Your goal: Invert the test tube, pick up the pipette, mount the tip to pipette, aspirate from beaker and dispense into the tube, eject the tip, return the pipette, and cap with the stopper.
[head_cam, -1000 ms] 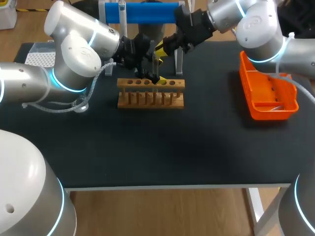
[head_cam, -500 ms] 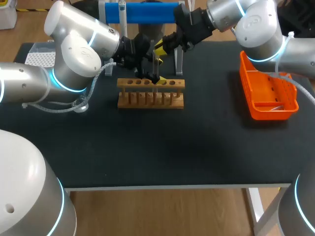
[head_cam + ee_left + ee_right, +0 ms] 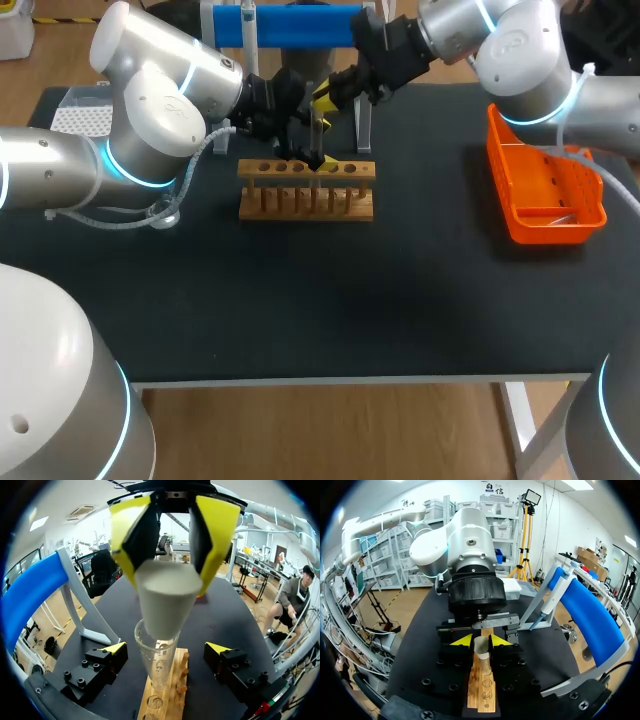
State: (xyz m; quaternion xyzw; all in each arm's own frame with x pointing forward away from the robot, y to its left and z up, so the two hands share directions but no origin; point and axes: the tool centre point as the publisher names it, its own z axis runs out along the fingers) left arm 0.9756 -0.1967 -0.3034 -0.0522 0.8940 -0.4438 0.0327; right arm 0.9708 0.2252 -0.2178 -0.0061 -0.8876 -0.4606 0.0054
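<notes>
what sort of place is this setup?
Likely a lab bench set for liquid handling: wooden test tube rack, pipette on a blue stand, and a stopper held over a test tube.

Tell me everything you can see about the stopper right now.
The stopper is an off-white, tapered plug with a matte, rubbery look. It is roughly upright, wide end up and narrow end down. The right tool is shut on it, its yellow fingers pressing the wide end from two sides. The narrow end is at the mouth of the clear test tube, which stands in the wooden rack. Whether it is already pressed in I cannot tell. Nothing else touches it.
</notes>
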